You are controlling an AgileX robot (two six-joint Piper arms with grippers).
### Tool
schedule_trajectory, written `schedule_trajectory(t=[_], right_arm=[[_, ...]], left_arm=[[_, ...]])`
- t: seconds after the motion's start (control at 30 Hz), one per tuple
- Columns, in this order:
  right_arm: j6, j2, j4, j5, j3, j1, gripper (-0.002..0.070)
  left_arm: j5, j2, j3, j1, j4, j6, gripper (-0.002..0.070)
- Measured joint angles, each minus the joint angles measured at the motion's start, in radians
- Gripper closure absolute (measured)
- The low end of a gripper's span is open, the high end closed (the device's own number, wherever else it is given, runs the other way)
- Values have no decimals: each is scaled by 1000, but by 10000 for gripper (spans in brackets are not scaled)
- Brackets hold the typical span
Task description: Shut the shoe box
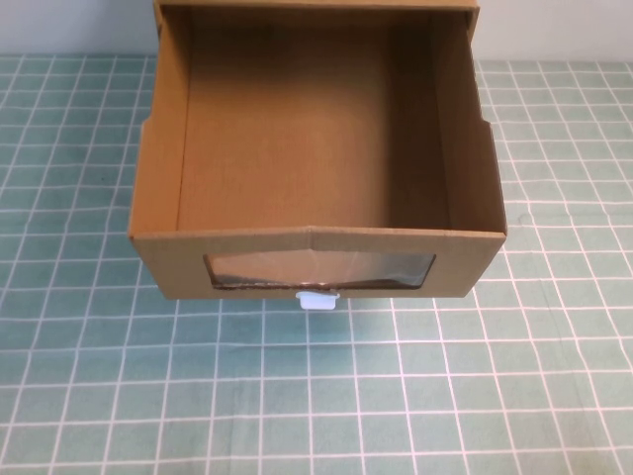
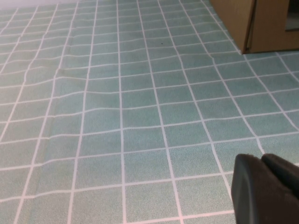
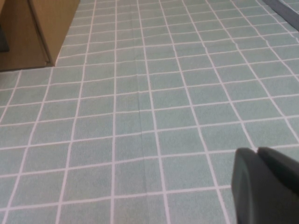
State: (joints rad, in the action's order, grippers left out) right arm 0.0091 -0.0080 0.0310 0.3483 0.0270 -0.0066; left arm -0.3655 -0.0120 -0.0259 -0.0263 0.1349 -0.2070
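Your shoe box sits at twelve o'clock on the bench, its drawer pulled far out and empty, with the white pull tab facing you under the clear window. Push off-centre and the thin corrugated cardboard could skew and jam, or the whole box slide on the green gridded mat. The left claw and right claw hover low over bare mat; I cannot tell their opening.

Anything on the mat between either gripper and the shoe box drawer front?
Nothing visible. Bare mat separates the left gripper from the shoe box, and likewise the right gripper. Both sit low, short of the box, out of the high view.
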Motion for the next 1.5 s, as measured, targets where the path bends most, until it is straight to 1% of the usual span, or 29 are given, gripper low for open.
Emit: schedule_trajectory(t=[0.77, 0.87, 0.97, 1.07, 1.13, 1.27, 1.3, 1.37, 1.43, 1.5], right_arm=[[0, 0, 0, 0, 0, 0, 688], [0, 0, 0, 0, 0, 0, 688], [0, 0, 0, 0, 0, 0, 688], [0, 0, 0, 0, 0, 0, 688], [0, 0, 0, 0, 0, 0, 688], [0, 0, 0, 0, 0, 0, 688], [0, 0, 0, 0, 0, 0, 688], [-1, 0, 0, 0, 0, 0, 688], [-1, 0, 0, 0, 0, 0, 687], [-1, 0, 2, 0, 0, 0, 688]], left_arm=[[0, 0, 0, 0, -7, -5, 680], [33, 0, -2, 0, -15, 4, 680], [130, 0, -2, 0, 86, 109, 680], [195, 0, -2, 0, 249, 267, 680], [224, 0, -2, 0, 295, 310, 680], [279, 0, -2, 0, 319, 341, 680], [277, 0, -2, 0, 320, 343, 680], [198, 0, 32, -8, 321, 344, 680], [106, 11, 106, -30, 321, 293, 680], [20, 65, 224, -55, 321, 234, 680]])
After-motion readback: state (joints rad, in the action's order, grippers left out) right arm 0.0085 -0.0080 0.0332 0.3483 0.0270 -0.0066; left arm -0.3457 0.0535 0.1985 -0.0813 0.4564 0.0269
